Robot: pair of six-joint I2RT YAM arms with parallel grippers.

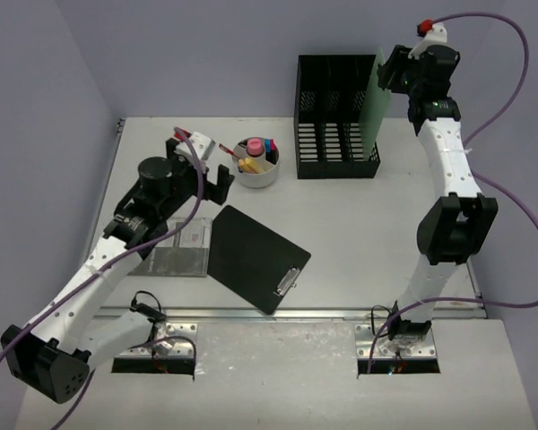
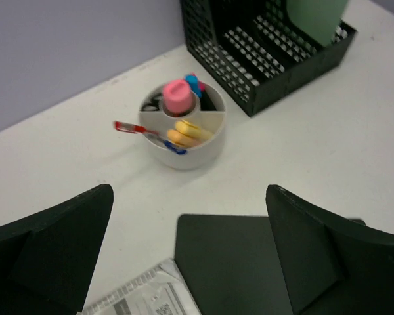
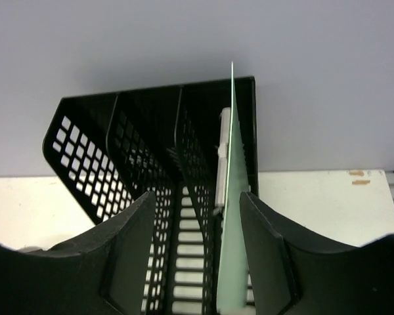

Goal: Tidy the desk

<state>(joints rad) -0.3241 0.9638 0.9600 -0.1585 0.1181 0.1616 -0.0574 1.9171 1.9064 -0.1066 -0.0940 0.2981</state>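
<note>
1. A plain lavender back wall (image 1: 206,36) stands ahead of me, bare and matte.
2. On my left a side wall (image 1: 36,116) of the same colour meets it at a corner.
3. Light is soft and even; shadows are faint.

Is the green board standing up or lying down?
Standing up. The green board stands on its edge inside the black rack's right-hand slot.

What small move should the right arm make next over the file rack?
Probably raise the right gripper straight up, clear of the file rack. The green clipboard already stands in the rightmost slot, and the fingers look spread wider than it, so it seems released. The black clipboard lies waiting on the desk.
</note>
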